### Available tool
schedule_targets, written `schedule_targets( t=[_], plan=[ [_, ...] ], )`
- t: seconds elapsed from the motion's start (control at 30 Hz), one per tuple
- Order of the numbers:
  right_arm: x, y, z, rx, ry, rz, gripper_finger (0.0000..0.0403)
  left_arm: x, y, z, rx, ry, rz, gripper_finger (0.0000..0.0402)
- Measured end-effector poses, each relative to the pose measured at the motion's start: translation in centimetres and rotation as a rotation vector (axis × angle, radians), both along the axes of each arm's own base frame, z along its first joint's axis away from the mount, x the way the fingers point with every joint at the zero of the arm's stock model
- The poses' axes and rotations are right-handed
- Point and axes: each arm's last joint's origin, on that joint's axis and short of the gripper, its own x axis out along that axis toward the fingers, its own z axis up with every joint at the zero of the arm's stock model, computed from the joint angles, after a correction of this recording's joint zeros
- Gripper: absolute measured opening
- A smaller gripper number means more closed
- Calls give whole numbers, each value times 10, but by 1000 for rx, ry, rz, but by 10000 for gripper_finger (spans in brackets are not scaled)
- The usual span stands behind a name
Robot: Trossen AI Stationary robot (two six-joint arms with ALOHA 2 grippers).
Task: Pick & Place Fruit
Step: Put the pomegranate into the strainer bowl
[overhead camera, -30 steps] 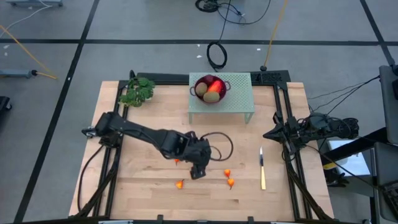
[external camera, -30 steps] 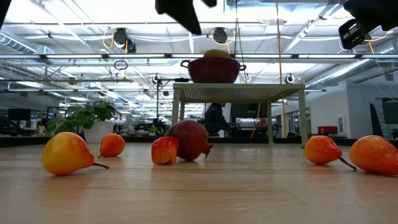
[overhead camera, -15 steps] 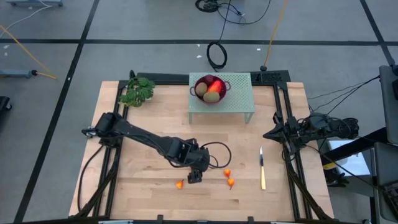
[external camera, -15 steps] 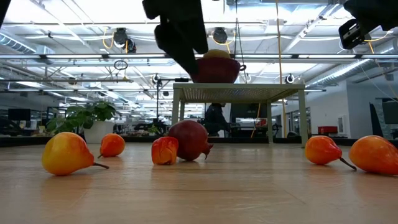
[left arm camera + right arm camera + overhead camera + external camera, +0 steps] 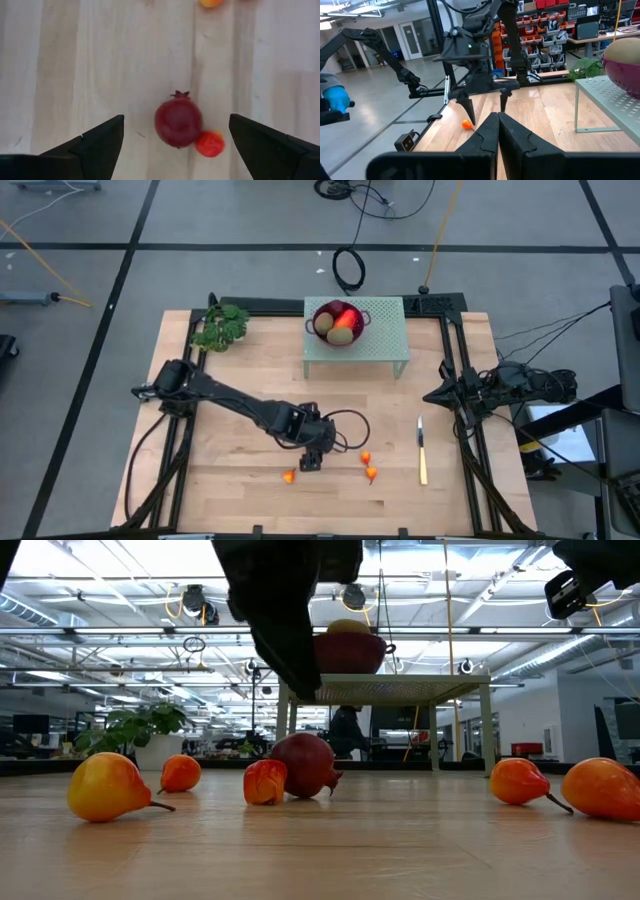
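A dark red ball (image 5: 178, 122) rests on the wooden table with a small orange-red piece (image 5: 210, 143) touching its side. My left gripper (image 5: 175, 117) hangs open above the ball, one finger on either side, touching nothing; in the low view the gripper (image 5: 285, 630) is well above the ball (image 5: 305, 765). Other small orange-red pieces (image 5: 290, 476) (image 5: 368, 465) lie nearby. A red bowl (image 5: 340, 323) on a green stand (image 5: 385, 345) holds two brownish-green ovals and a longish orange-red piece. My right gripper (image 5: 497, 125) waits shut at the table's right edge.
A slim knife (image 5: 422, 450) lies to the right of the fruit. A leafy green sprig (image 5: 222, 328) sits at the far left corner. In the low view, orange-red pieces (image 5: 108, 786) (image 5: 603, 788) lie along the near side. A gloved hand (image 5: 335, 97) shows beyond the table.
My left gripper has come down toward the dark red ball, staying open and rolling a little about its own axis. The fruit on the table has not moved.
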Motion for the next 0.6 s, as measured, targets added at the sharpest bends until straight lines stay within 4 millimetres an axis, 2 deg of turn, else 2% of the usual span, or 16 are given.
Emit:
schedule_targets(
  t=[0.33, 0.6],
  plan=[
    [0, 0, 0, 0, 0, 0, 4, 4, 4, -4, 32, -2, -120, 356],
    [0, 0, 0, 1, 1, 0, 4, 11, 2, -29, 63, 45, -165, 356]
  ],
)
